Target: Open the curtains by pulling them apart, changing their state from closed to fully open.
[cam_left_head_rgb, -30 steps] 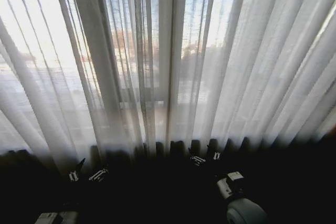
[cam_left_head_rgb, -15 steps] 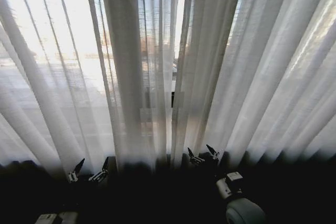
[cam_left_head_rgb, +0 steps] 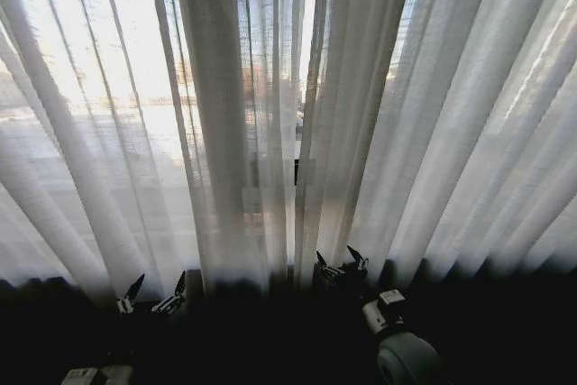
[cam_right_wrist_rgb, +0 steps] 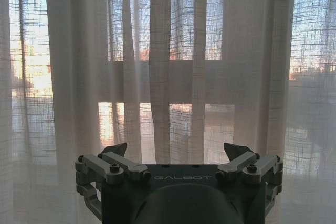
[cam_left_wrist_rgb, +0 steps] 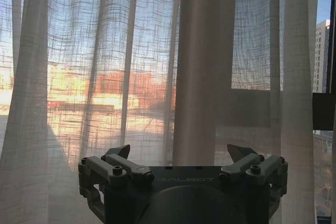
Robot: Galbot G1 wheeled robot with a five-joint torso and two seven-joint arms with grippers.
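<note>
Bright window behind the curtains (cam_left_head_rgb: pixel 216 132), closed. Left gripper (cam_left_head_rgb: pixel 153 293) at 7 o'clock and right gripper (cam_left_head_rgb: pixel 341 265) at 5, both spread, empty. Sheer, soft fabric; pinch a pleat by the centre seam.

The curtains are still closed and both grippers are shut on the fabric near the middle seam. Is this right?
Not quite. The curtains are closed, but neither gripper holds fabric. The wrist views show the left gripper and the right gripper with fingers spread open and nothing between them, the cloth hanging just beyond.
</note>
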